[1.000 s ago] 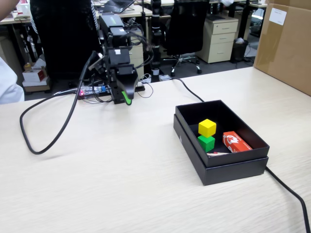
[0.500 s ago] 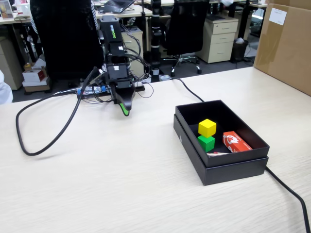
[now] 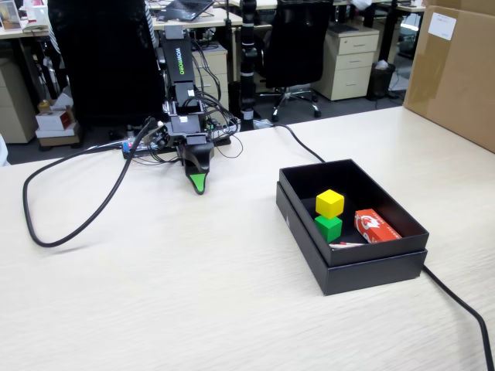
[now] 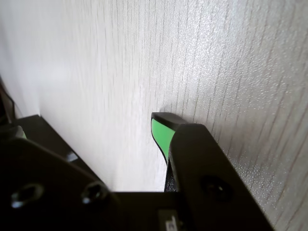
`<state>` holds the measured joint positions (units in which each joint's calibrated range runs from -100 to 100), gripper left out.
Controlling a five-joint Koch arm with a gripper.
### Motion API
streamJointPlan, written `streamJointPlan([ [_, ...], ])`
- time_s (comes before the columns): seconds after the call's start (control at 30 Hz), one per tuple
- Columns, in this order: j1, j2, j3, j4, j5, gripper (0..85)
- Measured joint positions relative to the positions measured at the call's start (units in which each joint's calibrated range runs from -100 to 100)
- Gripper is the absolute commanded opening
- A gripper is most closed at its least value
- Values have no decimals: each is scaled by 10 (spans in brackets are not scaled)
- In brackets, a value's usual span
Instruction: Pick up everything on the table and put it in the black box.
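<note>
- Your gripper (image 3: 199,185) points down at the table (image 3: 155,294), its green tip low over the wood near the arm's base; only one tip shows in either view, so you cannot tell whether the jaws are spread or pressed together.
- The black box (image 3: 363,270) sits well to the right in the fixed view.
- Inside it, the yellow cube (image 3: 330,203) rests on the green cube (image 3: 329,227), with a red-and-white packet (image 3: 376,226) just beside them.

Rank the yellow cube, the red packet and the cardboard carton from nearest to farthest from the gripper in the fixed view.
From the gripper, at the table's far left:
1. Yellow cube, stacked on the green cube in the black box.
2. Red packet, right of the cubes in the box.
3. Cardboard carton, far right edge.
</note>
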<state>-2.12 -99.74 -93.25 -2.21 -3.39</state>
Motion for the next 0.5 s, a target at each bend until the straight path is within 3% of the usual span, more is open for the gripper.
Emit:
streamJointPlan([
  [0.5, 0, 1, -1, 2, -2, 503],
])
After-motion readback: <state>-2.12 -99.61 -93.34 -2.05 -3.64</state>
